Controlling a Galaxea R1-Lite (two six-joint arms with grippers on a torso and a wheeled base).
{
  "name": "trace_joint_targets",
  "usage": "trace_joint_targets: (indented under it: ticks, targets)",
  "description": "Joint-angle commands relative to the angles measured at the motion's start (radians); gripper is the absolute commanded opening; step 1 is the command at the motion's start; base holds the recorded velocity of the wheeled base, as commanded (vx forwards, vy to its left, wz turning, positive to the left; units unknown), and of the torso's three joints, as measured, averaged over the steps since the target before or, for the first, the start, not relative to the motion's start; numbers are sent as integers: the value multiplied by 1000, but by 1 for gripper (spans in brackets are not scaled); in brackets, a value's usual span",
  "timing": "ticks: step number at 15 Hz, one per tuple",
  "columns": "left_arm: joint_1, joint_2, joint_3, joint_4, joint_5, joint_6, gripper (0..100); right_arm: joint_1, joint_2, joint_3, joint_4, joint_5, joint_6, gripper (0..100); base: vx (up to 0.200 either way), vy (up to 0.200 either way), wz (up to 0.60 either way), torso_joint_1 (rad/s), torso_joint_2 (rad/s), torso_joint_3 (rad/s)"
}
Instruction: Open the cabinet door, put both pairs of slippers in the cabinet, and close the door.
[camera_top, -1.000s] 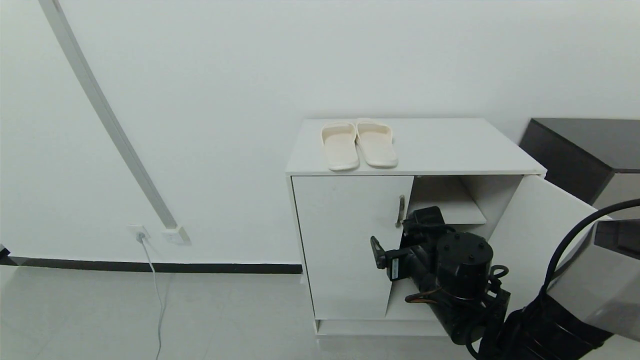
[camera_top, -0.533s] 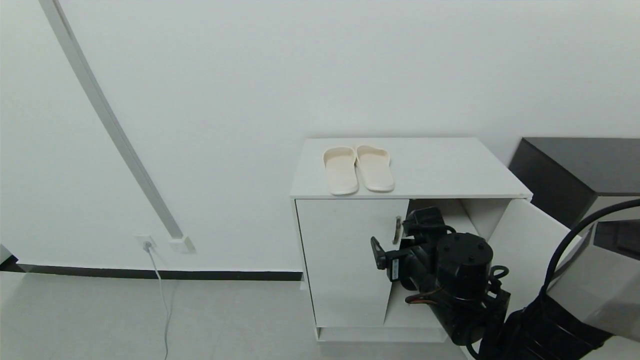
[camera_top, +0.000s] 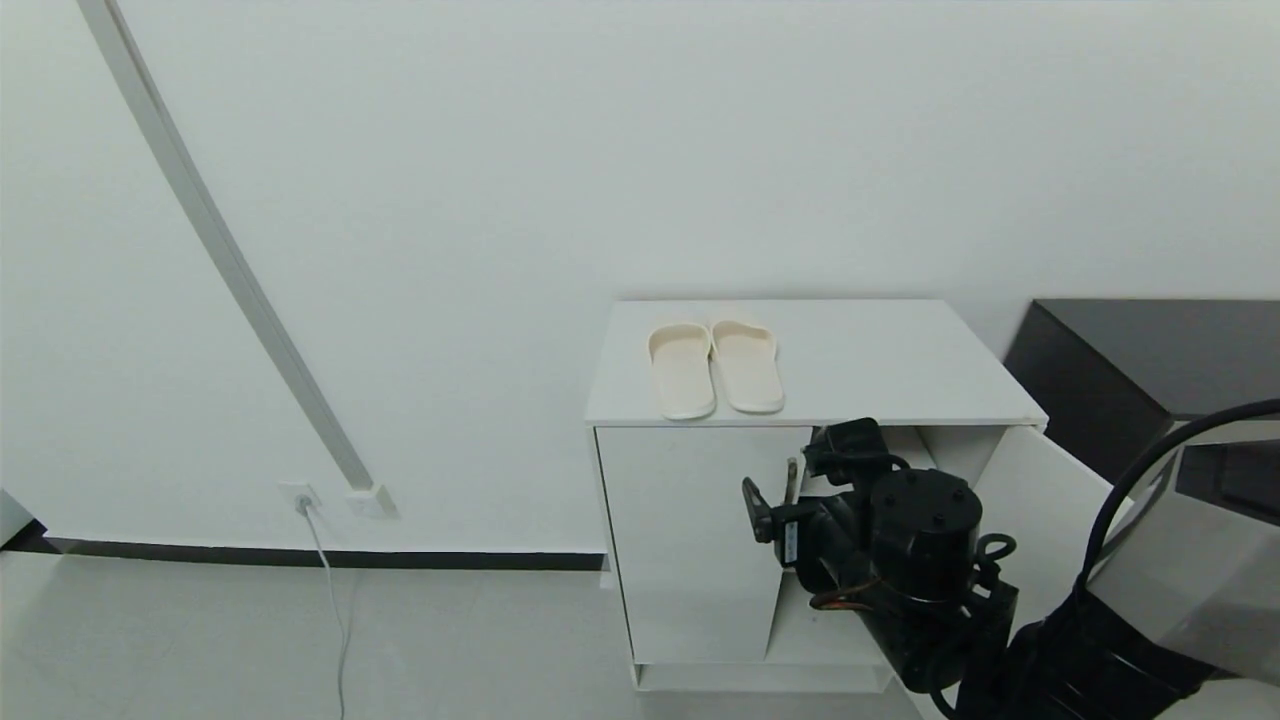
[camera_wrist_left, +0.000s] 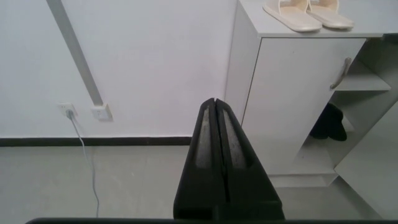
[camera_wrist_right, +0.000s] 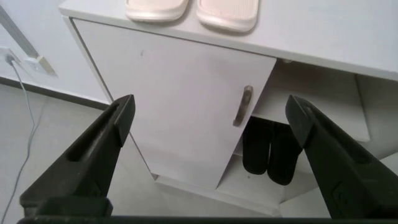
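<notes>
Cream slippers (camera_top: 715, 368) lie on the cabinet (camera_top: 900, 365) above the right gripper (camera_wrist_right: 210, 107), spread wide, maybe to grab the black pair. The left gripper (camera_wrist_left: 215, 112) is pinched closed, empty.

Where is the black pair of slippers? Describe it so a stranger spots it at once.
Find the white two-door cabinet against the white wall; its right door stands open. In the lower compartment, under the shelf, sits the black pair of slippers. Unlike the cream pair of slippers lying on top of the cabinet, it is dark and inside.
</notes>
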Motion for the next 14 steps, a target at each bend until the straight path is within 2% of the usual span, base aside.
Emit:
trace_joint_targets:
  ticks: [1,4,8,11,14]
  targets:
    - [0,1,0,0,0,0,0,0,6,13,0,-1,-2,100,0,0,0,159,-354,-188]
    - [0,1,0,0,0,1,0,0,12,31,-25,41,-10,100,0,0,0,67,-150,-74]
    - [0,1,0,0,0,1,0,0,15,-1,-57,37,-71,100,0,0,0,0,0,0]
    - [0,1,0,0,0,4,0,-26,-20,-121,87,37,-62,100,0,0,0,0,0,0]
    - [0,1,0,0,0,4,0,-26,-108,-245,302,39,-54,100,0,0,0,0,0,0]
